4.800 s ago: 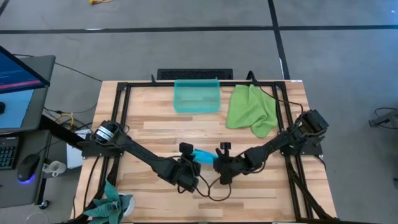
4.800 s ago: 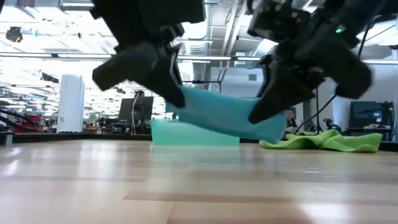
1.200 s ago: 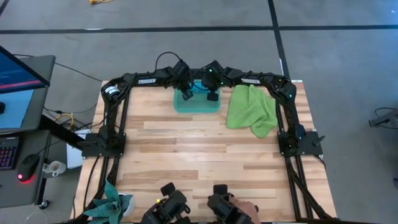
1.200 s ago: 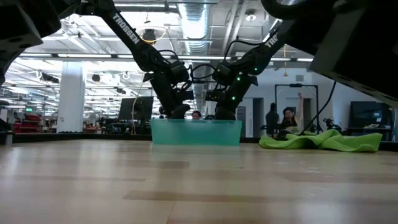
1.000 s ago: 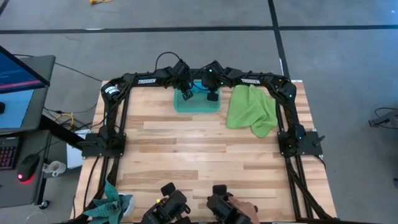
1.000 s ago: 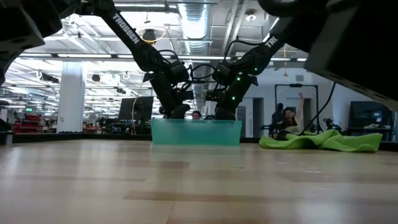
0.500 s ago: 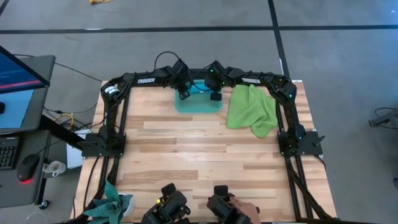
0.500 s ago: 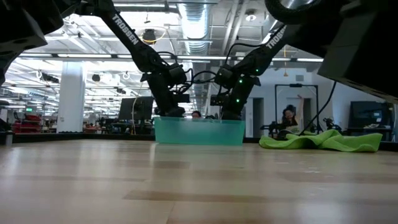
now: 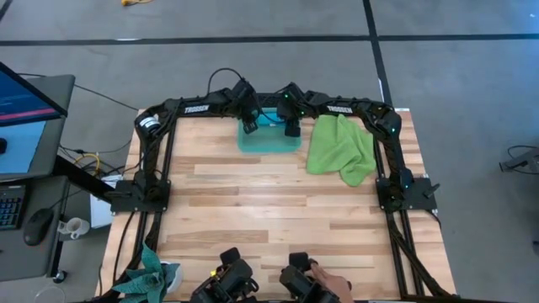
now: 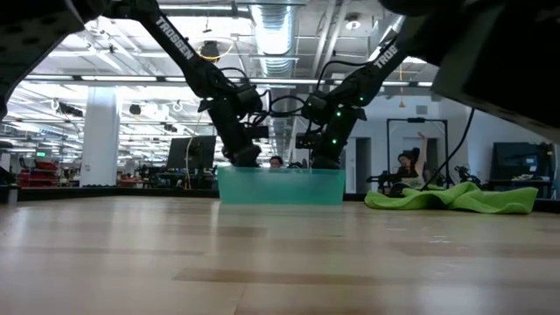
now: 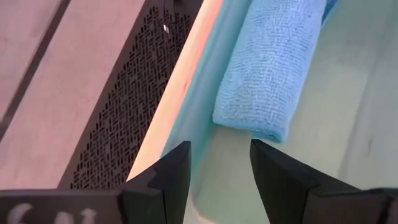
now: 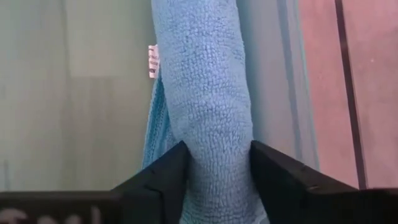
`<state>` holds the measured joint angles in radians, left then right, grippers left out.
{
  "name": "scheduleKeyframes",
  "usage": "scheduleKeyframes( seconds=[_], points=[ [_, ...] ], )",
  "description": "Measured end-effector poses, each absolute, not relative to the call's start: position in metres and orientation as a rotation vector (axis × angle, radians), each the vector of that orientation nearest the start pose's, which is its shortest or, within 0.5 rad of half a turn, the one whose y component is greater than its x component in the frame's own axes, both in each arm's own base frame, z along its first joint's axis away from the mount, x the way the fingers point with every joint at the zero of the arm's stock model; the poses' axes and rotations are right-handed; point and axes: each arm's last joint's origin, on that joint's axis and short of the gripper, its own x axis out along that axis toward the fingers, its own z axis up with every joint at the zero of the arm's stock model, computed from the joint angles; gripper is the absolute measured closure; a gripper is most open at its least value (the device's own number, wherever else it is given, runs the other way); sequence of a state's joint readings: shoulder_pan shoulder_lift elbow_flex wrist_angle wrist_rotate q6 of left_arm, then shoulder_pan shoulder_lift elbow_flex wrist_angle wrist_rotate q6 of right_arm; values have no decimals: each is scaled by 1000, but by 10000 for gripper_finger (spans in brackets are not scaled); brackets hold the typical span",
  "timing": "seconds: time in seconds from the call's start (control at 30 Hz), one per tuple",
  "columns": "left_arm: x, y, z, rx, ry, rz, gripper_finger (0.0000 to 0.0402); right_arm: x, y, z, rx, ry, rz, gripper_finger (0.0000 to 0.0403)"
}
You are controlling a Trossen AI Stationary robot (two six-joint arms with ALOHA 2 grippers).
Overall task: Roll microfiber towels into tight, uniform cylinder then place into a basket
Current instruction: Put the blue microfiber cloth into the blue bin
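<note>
Lying along the basket's point(image 11: 186, 118) far wall, the rolled blue towel point(image 11: 267, 68) spans its width; left gripper point(image 11: 219, 163) spread and clear, right gripper point(image 12: 219, 163) spread astride it.

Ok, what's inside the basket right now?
The rolled blue towel lies in the basket along one wall. The left gripper is open just off its end; the right gripper straddles it. The grippers cover the basket's far part.

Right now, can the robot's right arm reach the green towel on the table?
Probably yes. The right gripper is open at the basket, right next to the green towel, and nothing lies between them.
</note>
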<state>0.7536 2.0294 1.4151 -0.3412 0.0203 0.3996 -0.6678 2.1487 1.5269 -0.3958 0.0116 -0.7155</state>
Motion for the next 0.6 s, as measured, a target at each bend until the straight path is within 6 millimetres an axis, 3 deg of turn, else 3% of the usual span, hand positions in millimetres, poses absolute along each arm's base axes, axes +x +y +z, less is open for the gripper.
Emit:
scheduleKeyframes(
  seconds=[0.2,0.6],
  points=[
    [310,290,182,1,989,487,244,352,-275,154,-288,1156,-219,162],
    [308,283,209,3,918,485,244,352,-275,171,-222,1216,-197,169]
  ],
)
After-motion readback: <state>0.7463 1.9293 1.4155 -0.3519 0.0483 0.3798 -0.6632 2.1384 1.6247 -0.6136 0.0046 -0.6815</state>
